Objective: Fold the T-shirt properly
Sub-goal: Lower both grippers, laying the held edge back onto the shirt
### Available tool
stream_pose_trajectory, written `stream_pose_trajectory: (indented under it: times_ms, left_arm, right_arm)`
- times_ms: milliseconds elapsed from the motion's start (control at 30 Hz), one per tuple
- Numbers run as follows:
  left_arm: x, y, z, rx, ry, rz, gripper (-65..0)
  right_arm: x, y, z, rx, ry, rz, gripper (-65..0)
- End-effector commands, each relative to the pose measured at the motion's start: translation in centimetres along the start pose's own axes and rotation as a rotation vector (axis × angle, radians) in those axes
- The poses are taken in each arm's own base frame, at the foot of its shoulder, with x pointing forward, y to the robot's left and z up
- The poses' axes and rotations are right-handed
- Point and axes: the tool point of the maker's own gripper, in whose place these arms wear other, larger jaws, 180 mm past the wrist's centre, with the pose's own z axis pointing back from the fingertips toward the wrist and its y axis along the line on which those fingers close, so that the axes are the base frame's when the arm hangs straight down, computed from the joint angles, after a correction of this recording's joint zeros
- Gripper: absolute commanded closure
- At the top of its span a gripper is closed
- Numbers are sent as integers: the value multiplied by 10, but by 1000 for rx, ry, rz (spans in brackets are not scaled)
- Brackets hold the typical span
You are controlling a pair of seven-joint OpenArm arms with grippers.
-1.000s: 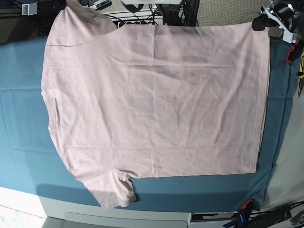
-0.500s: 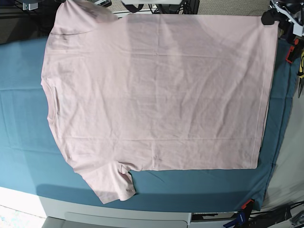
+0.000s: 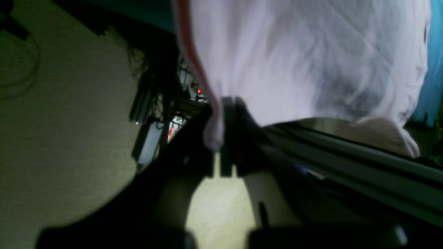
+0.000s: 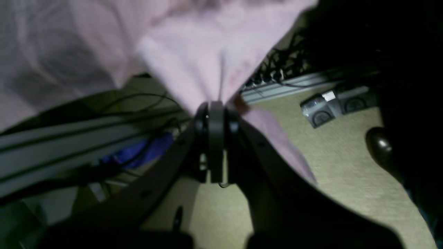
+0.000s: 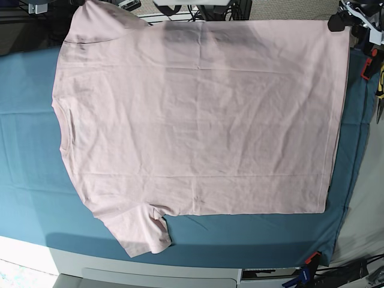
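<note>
While the shirt (image 5: 198,120) lies spread across the teal cloth (image 5: 30,180), plain side up, its far edge hangs past the table; both grippers pinch that edge so it stays taut for folding; the left gripper (image 3: 221,145) is clamped on the hem corner, the right gripper (image 4: 214,114) on the sleeve.

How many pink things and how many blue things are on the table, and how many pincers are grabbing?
Pink: 1, the T-shirt
Blue: 1, the table cloth
Pincers: 2, the left pincer and the right pincer, both shut on the T-shirt
Total: 4
</note>
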Motion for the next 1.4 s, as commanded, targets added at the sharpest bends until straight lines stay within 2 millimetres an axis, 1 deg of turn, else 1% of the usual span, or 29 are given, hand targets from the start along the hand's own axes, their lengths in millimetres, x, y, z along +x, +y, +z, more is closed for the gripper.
stream_pose_trajectory:
  times_ms: [0, 100, 200, 367, 433, 500, 633, 733, 867, 933, 1033, 1133, 1233, 1367]
  left_arm:
    - [9, -5, 4, -23, -25, -28, 0]
    - [13, -8, 2, -35, -35, -43, 0]
    - [20, -9, -1, -42, -50, -52, 0]
    - [31, -13, -6, -57, -79, -68, 0]
    - [38, -15, -9, -65, -96, -78, 0]
    - [47, -18, -13, -76, -118, -91, 0]
    - [68, -23, -22, -87, -160, -127, 0]
    - [85, -28, -26, -104, -200, -151, 0]
    - [109, -37, -32, -128, -257, -183, 0]
    - [120, -39, -35, -124, -278, -208, 0]
    - [130, -47, -45, -138, -286, -241, 0]
    - [131, -57, -61, -155, -257, -284, 0]
    - [132, -69, -76, -174, -235, -322, 0]
    - [130, -80, -93, -185, -200, -371, 0]
  right_arm:
    - [7, 2, 4, 7, -26, 3, 0]
    - [14, 7, -1, 27, -63, -13, 0]
    - [24, 11, -8, 43, -109, -17, 0]
    - [50, 20, -23, 76, -205, -17, 0]
    - [63, 24, -29, 92, -250, -11, 0]
    - [80, 28, -35, 107, -306, 1, 0]
    - [124, 34, -48, 108, -431, 49, 0]
    - [154, 40, -55, 117, -512, 78, 0]
    - [186, 49, -56, 132, -604, 99, 0]
    - [199, 49, -57, 118, -635, 116, 0]
    - [215, 48, -58, 86, -678, 140, 0]
    - [227, 50, -56, 75, -714, 159, 0]
    - [234, 55, -61, 70, -715, 185, 0]
    - [239, 66, -71, 68, -702, 251, 0]
